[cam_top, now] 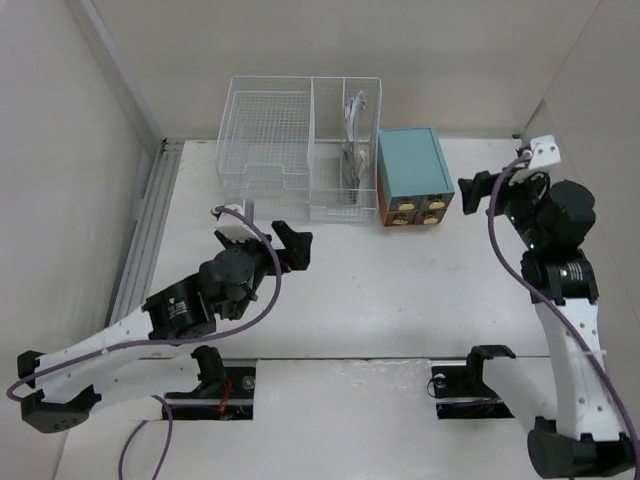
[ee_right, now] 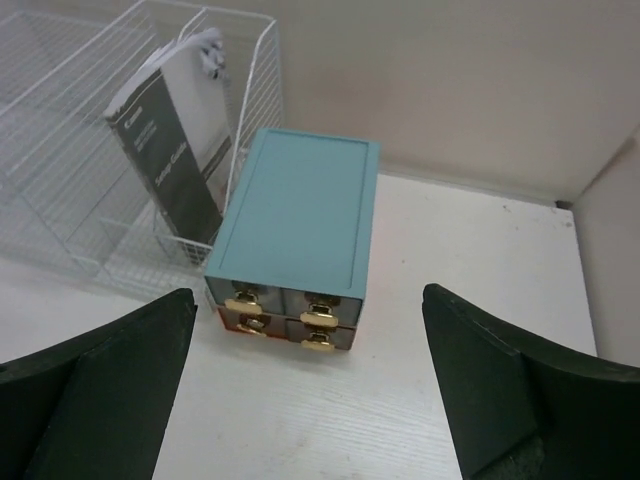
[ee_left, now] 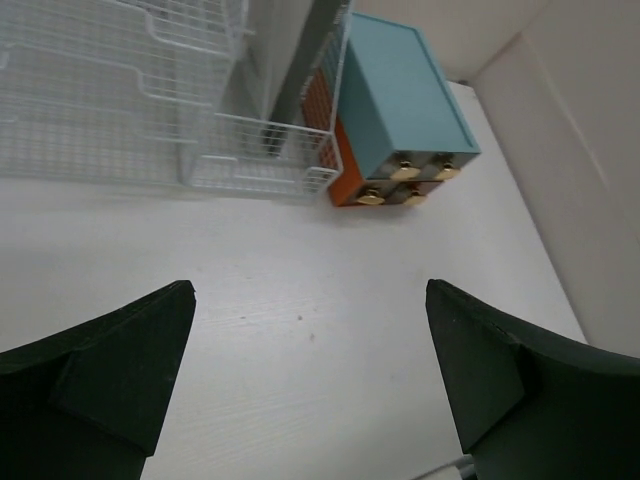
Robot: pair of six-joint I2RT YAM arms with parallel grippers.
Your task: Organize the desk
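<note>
Left gripper is hanging wide open, gripping nothing, over the desk, which is spreading beneath both arms. Wire basket is sitting ahead of it. Right gripper is gaping wide too, empty, facing the teal drawer box sitting just beside the basket.

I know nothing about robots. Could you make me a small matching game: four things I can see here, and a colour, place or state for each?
Things:
1. wire-mesh basket
2. drawer box
3. booklet
4. left end effector

Descriptions:
A. teal, with brass knobs
B. open and empty, above the desk
C. white, at the far edge
D. standing in the basket's narrow compartment

Pairs: 1-C, 2-A, 3-D, 4-B
</note>
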